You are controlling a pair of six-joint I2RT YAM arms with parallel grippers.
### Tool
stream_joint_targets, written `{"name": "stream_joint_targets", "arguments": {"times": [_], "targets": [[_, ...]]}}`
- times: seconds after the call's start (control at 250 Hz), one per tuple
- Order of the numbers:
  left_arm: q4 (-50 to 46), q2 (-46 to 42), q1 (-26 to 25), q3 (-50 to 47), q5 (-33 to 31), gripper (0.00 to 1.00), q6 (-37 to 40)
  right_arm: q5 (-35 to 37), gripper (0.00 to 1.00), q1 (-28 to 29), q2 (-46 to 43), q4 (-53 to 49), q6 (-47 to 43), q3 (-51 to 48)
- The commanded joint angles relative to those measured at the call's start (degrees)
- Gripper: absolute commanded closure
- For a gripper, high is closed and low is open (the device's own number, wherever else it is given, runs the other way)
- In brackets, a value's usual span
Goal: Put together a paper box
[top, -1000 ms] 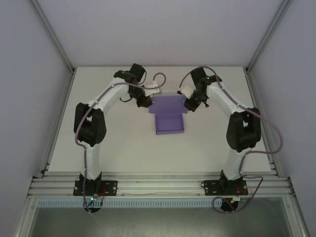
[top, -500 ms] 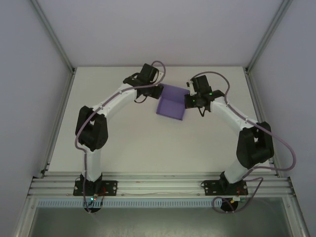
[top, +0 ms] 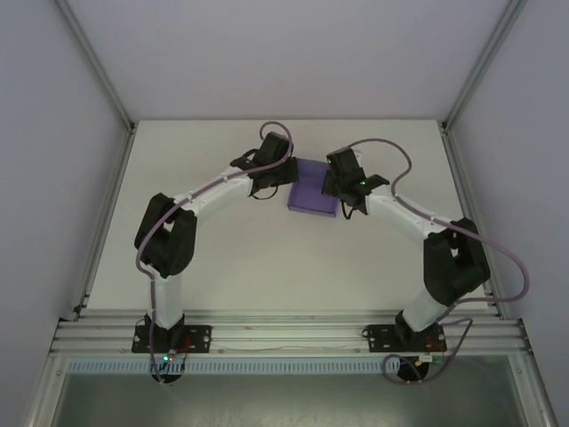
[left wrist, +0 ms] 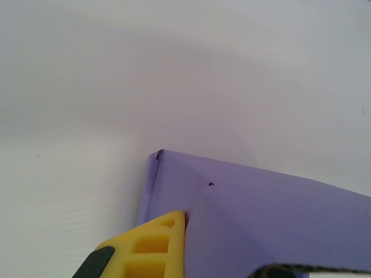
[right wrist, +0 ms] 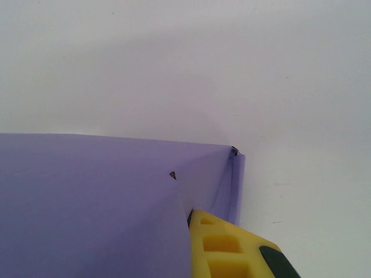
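The purple paper box (top: 311, 189) is held between my two grippers over the far middle of the table. My left gripper (top: 284, 174) is shut on its left side and my right gripper (top: 332, 184) on its right side. In the left wrist view a yellow finger (left wrist: 152, 246) presses against a flap of the paper box (left wrist: 261, 220) near a folded corner; the other finger's dark tip just shows at the bottom right edge. The right wrist view mirrors this, a yellow finger (right wrist: 227, 249) lying against a flap of the paper box (right wrist: 87, 202) beside its corner.
The white table (top: 222, 258) stretches bare toward the arm bases. Grey walls and aluminium frame posts (top: 464, 98) close the far side and both flanks. A metal rail (top: 284, 334) runs along the near edge.
The left gripper has moved in toward the right one and away from the bases, while the right gripper has barely shifted. The box has gone from lying open on the table to a smaller, tilted shape held between them.
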Motion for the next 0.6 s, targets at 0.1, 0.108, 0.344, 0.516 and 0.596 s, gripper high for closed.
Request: {"name": "stream_joint_targets", "arguments": {"times": [0.1,0.108,0.344,0.516,0.596], "targets": [[1.3,-1.8,-2.7,-7.2,-4.3,1.00,-3.8,3.1,1.00,0.3,-0.3,7.4,2.8,-4.5],[1.6,-1.8,-2.8,-7.6,-4.2,1.00,-4.0,3.0,1.00,0.3,-0.2,7.6,2.8,-4.7],[6.3,-4.1,-4.7,-13.4,-3.9,1.00,-7.3,4.0,1.00,1.1,-1.0,10.2,2.9,-11.1],[7.1,-5.9,-7.1,-16.1,-6.6,1.00,-7.3,5.9,1.00,1.6,-3.7,12.0,2.8,-16.2],[9.4,-5.4,-7.9,-17.7,-6.1,1.00,-8.7,5.9,1.00,1.6,-4.1,14.0,3.0,-18.3]]}}
